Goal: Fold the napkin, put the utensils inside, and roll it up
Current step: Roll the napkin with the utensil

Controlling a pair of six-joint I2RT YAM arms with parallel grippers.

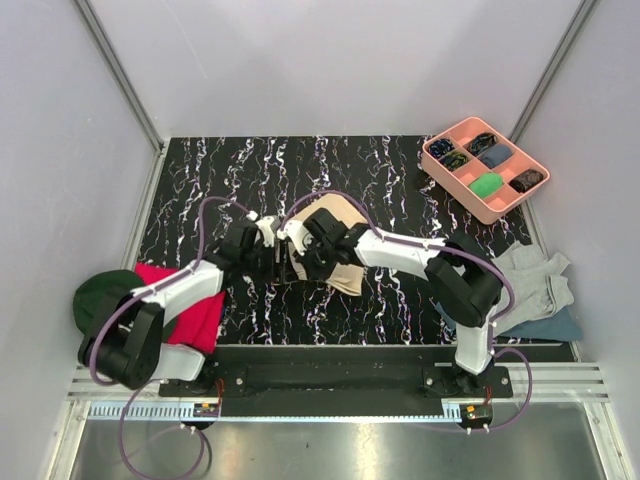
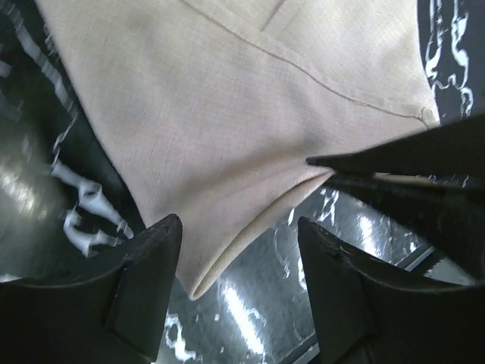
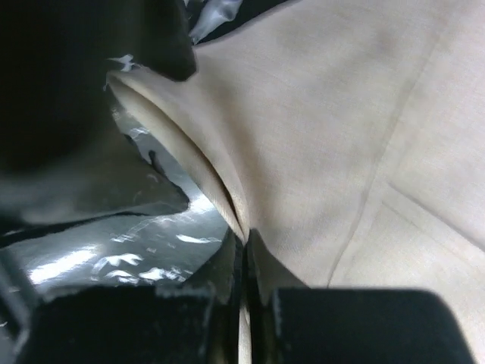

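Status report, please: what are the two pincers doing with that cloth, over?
Right pincer shut on plain beige cloth napkin's folded edge. Left pincer open, straddling a napkin corner. Utensils not in sight.

no readable text, labels, numbers

Plain beige napkin [image 1: 336,211], black table [image 1: 400,185] veined white, bright red cloth [image 1: 200,316]

top: overhead, behind arms, far | wrists: close, facing down | shared: napkin [image 1: 335,245] edge
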